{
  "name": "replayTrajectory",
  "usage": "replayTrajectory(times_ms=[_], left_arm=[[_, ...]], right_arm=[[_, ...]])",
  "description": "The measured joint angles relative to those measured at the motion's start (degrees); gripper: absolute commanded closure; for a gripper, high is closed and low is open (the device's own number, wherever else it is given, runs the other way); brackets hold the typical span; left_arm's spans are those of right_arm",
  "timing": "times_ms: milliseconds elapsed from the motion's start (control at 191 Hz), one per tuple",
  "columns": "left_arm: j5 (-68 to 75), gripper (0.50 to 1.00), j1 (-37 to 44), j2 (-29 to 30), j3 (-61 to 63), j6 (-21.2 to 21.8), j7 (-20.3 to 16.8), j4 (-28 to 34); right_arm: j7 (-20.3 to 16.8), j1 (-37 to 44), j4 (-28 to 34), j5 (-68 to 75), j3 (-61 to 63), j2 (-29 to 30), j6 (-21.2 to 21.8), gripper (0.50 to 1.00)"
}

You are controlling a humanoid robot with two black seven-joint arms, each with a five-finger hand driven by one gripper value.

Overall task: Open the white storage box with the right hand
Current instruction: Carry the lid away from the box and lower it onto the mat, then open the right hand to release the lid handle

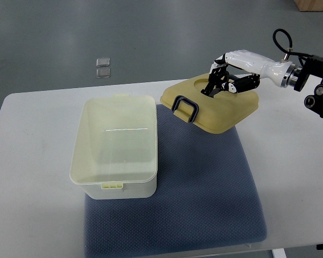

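The white plastic storage box (116, 148) stands open on the blue mat (204, 199); the right hand (229, 75) grasps its cream lid (215, 107) near the tabletop's (27, 161) far edge.

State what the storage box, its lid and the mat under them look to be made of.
Storage box: likely smooth plastic, slightly glossy; a light streak reflects inside it.
Lid: seemingly the same cream plastic, matte, with a dark, probably plastic handle.
Mat: apparently woven or foam-like fabric, blue-grey, with a fine dotted texture and no shine.

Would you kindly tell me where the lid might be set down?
Bare mat right of the white storage box, below the lid; bare table right of the mat. Crowded at the lid, under the right robot hand.
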Motion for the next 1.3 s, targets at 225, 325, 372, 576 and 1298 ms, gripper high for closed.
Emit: replayTrajectory(times_ms=[225, 325, 372, 576, 1298], left_arm=[[0.0, 0.5, 0.0, 0.0, 0.0, 0.0, 0.0, 0.0], [0.0, 0.5, 0.0, 0.0, 0.0, 0.0, 0.0, 0.0], [0.0, 0.5, 0.0, 0.0, 0.0, 0.0, 0.0, 0.0], [0.0, 0.5, 0.0, 0.0, 0.0, 0.0, 0.0, 0.0], [0.0, 0.5, 0.0, 0.0, 0.0, 0.0, 0.0, 0.0]], right_arm=[[0.0, -2.4, 0.2, -0.1, -0.4, 1.2, -0.9, 1.0], [0.0, -3.5, 0.4, -0.6, -0.5, 2.4, -0.9, 1.0], [0.0, -4.1, 0.4, -0.8, -0.6, 2.8, -0.9, 1.0], [0.0, -4.9, 0.5, -1.0, -2.6, 3.1, -0.9, 1.0], [0.0, -5.4, 0.5, -0.1, -3.4, 4.0, -0.7, 0.595]])
